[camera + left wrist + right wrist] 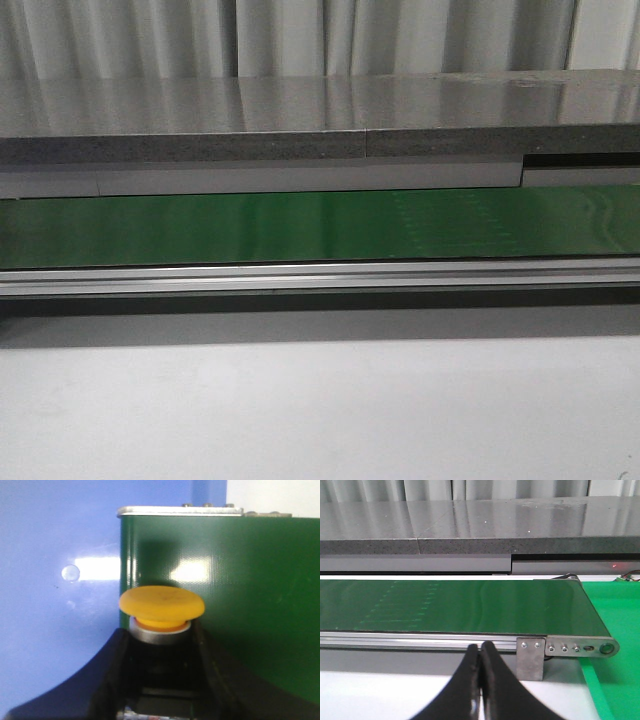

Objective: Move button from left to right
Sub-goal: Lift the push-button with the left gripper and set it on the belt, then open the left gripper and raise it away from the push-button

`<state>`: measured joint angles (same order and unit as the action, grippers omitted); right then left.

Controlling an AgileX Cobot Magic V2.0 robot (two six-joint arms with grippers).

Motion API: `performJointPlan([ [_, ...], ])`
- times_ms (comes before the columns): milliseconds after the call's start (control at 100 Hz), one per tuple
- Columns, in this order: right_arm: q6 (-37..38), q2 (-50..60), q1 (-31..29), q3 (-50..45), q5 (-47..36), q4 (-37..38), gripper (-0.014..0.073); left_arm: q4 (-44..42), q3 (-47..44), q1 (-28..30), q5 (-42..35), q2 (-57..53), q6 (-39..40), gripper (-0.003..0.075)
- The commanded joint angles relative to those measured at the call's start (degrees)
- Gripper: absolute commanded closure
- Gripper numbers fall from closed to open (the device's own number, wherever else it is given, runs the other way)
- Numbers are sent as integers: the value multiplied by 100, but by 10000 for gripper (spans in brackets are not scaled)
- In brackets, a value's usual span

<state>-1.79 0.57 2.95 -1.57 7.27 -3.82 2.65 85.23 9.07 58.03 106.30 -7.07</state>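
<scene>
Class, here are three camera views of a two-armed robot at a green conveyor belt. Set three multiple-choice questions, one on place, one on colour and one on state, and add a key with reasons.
1. Where is the button?
A. Between the left gripper's fingers
B. On the grey shelf
C. Under the right gripper

2. What colour is the button's cap?
A. Red
B. Yellow-orange
C. Blue

3. How do the right gripper's fingers stand?
A. Wide apart
B. Around a button
C. Closed together, empty

Key: 1 A, black fingers flank its body in the left wrist view. 2 B, the cap shows yellow-orange over the green belt. 3 C, the tips meet with nothing between them.
</scene>
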Motion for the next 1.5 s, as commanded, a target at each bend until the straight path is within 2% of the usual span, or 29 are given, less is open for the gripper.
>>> performJointPlan([
  [0,-1,105,-32,97,-496,44,660,28,178,-64,-41,-180,-23,741],
  [120,-1,105,-32,97,-496,44,660,45,178,-64,47,-89,-23,737],
  [190,-1,105,-32,97,-496,44,660,79,178,-64,74,-75,-83,686],
  [290,-1,105,-32,97,-496,44,660,197,178,-64,97,-75,-177,503],
  [410,-1,105,-32,97,-496,44,660,209,178,-64,121,-75,-177,203],
  [460,-1,105,-32,97,-496,44,660,209,178,-64,129,-75,-177,129],
  [510,-1,105,-32,97,-496,44,660,209,178,-64,134,-75,-177,91],
  [740,-1,105,-32,97,-496,44,660,635,178,-64,144,-260,-385,86],
  [1050,-1,105,-32,97,-496,44,660,1638,63,-64,-547,-1289,-1044,93],
  [1220,-1,105,-32,97,-496,44,660,1741,-639,-248,-1433,-2213,-1204,93],
  [1490,-1,105,-32,97,-496,44,660,1729,-2338,-962,-3007,-4014,-1358,93],
])
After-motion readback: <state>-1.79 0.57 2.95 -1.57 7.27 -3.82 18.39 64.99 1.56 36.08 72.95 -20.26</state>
